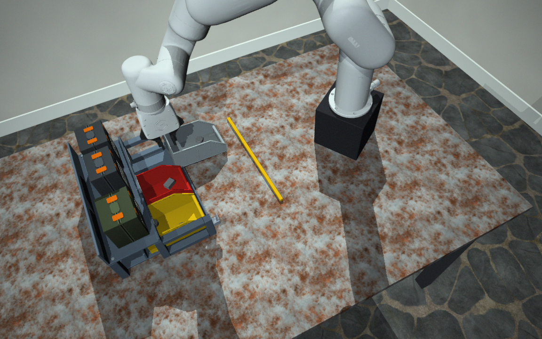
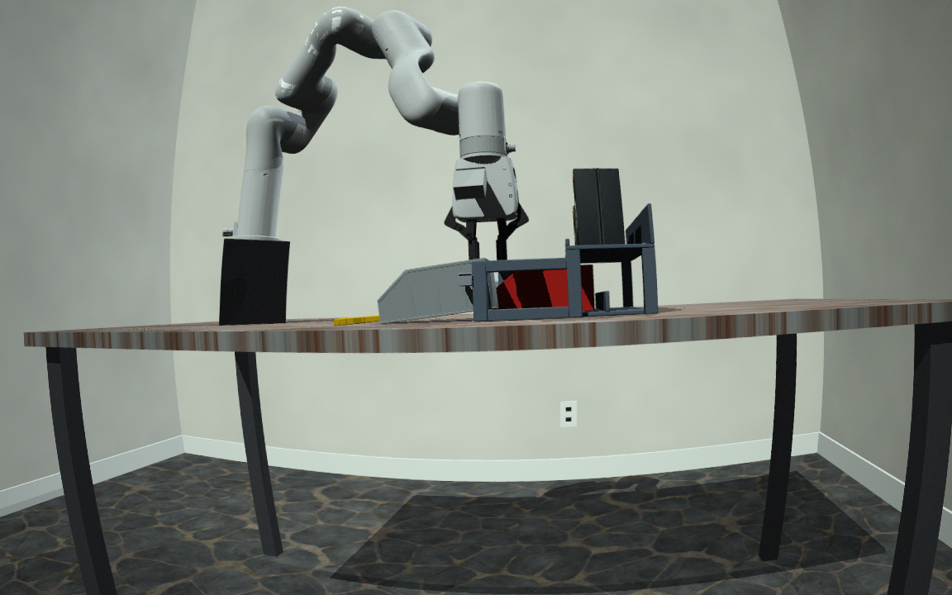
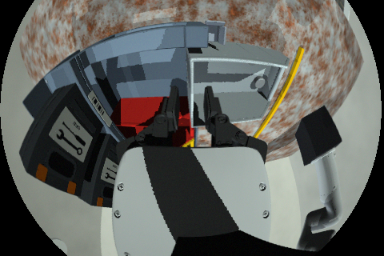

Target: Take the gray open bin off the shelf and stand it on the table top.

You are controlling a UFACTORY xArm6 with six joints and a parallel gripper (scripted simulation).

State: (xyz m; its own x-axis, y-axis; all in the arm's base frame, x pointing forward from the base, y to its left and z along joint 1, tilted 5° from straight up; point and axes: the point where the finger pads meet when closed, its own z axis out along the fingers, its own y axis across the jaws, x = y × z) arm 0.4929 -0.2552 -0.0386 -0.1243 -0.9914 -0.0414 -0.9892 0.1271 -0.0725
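The gray bin is tilted: its low front touches the table and its raised back rests at the front of the shelf. A gray round part lies in it. My gripper is partly open, fingers pointing down on either side of the bin's back wall, with gaps visible in the wrist view. The red bin, holding a gray block, and the yellow bin sit side by side in the shelf, open fronts out.
A yellow bar lies on the table beyond the gray bin's front. Two black cases and a green case stand on the upper shelf level. The black robot base is farther off.
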